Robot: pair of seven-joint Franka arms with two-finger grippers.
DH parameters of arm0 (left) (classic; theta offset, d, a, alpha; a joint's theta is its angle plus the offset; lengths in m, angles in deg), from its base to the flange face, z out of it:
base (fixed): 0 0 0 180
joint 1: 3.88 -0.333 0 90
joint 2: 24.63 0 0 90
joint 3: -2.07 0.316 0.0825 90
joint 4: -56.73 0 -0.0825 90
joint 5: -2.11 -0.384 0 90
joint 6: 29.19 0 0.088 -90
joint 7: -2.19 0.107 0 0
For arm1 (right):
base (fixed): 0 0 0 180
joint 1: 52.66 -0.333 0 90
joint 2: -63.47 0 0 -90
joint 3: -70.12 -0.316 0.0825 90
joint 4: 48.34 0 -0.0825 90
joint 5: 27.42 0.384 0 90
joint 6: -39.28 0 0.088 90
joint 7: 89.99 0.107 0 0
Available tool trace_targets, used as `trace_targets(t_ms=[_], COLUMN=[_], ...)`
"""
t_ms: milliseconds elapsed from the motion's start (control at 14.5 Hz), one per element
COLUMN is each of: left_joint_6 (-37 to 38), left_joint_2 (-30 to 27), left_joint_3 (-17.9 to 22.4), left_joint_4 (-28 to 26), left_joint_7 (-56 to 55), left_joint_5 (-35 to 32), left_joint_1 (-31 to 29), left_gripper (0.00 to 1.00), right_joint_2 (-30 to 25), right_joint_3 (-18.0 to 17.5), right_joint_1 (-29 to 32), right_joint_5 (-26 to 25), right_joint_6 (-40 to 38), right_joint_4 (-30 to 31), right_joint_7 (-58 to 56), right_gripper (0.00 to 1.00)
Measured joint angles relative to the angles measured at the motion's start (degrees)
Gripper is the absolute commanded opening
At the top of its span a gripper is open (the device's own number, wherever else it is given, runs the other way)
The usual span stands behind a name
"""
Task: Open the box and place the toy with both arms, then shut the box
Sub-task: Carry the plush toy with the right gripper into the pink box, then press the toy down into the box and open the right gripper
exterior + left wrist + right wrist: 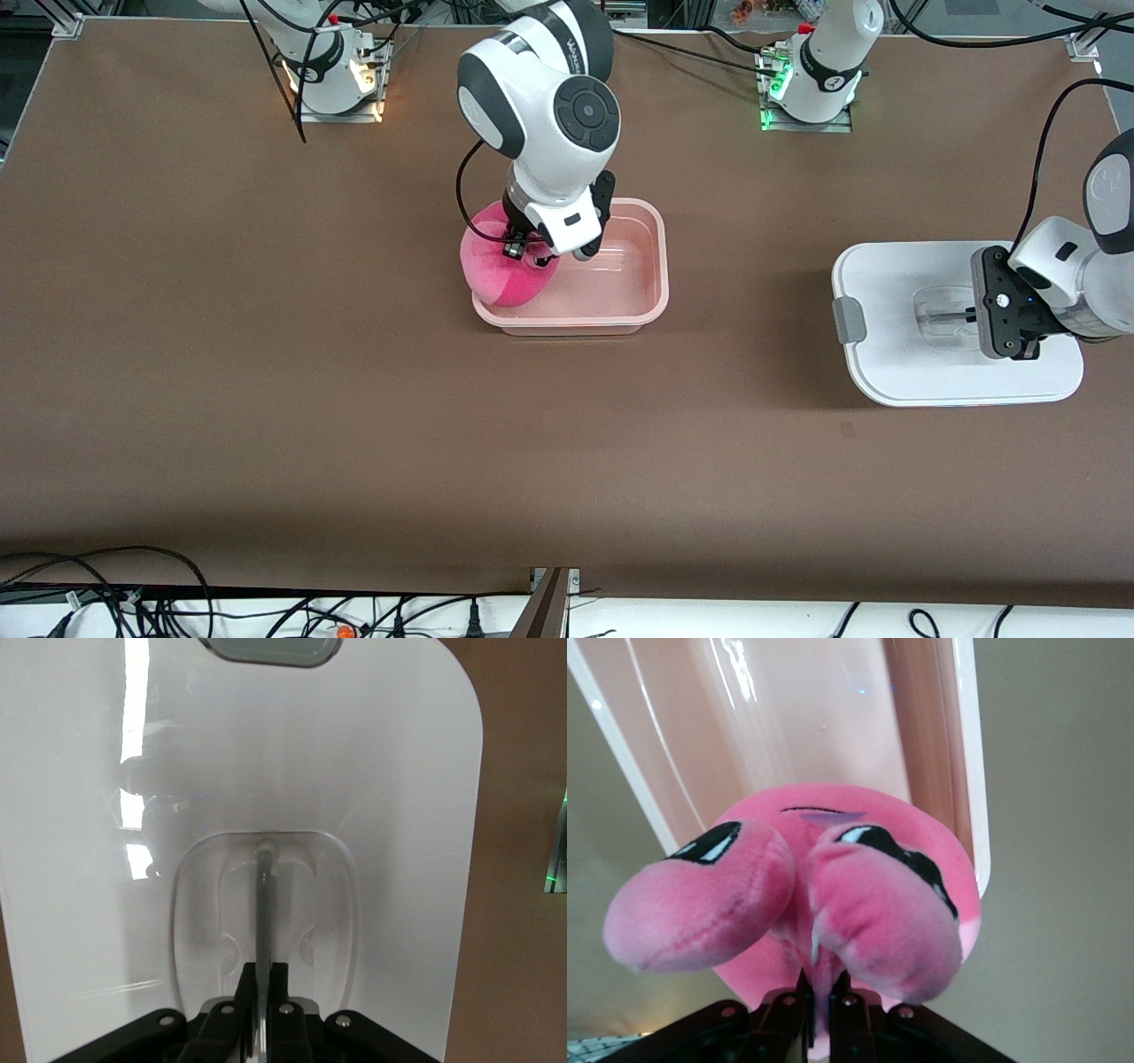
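Fuzzy plush toy [498, 266], glossy plastic lid [895, 354]

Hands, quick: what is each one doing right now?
Left hand: shut on the lid's handle, lid above the table.
Right hand: shut on the toy, over the open box.
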Motion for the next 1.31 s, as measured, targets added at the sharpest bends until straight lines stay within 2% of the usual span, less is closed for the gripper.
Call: trace_targets(t_ms=[758,827,964,1033,1102,1309], left_joint_6=[0.0,0.0,0.0,0.0,0.0,0.0], left_joint_2=[0.0,0.0,0.0,0.0,0.0,0.0], left_joint_3=[0.0,0.0,0.0,0.0,0.0,0.0], left_joint_4=[0.0,0.0,0.0,0.0,0.0,0.0], left_joint_7=[0.0,0.0,0.0,0.0,0.0,0.0], left_joint_5=[0.0,0.0,0.0,0.0,0.0,0.0], left_joint_1=[0.0,0.0,0.0,0.0,0.0,0.0], left_gripper=[0.00,0.00,0.00,0.00,0.00,0.00], right_joint_2=[6.5,7.1,8.5,9.2,9.9,11.2], right_joint_3=[0.1,0.1,0.1,0.1,0.1,0.1], right_joint_1=[-3.2,-3.4,-3.8,-4.1,-4.4,-5.8], right_joint_5=[-2.2,-2.5,-2.6,-2.6,-2.7,-2.9], right_joint_6=[5.7,6.5,8.8,10.2,11.6,16.1], right_joint_4=[-0.2,-0.2,-0.2,-0.2,-0.2,-0.3], right_joint_7=[2.0,2.6,4.9,6.4,8.0,13.3], right_gripper=[0.00,0.02,0.17,0.47,0.99,1.00])
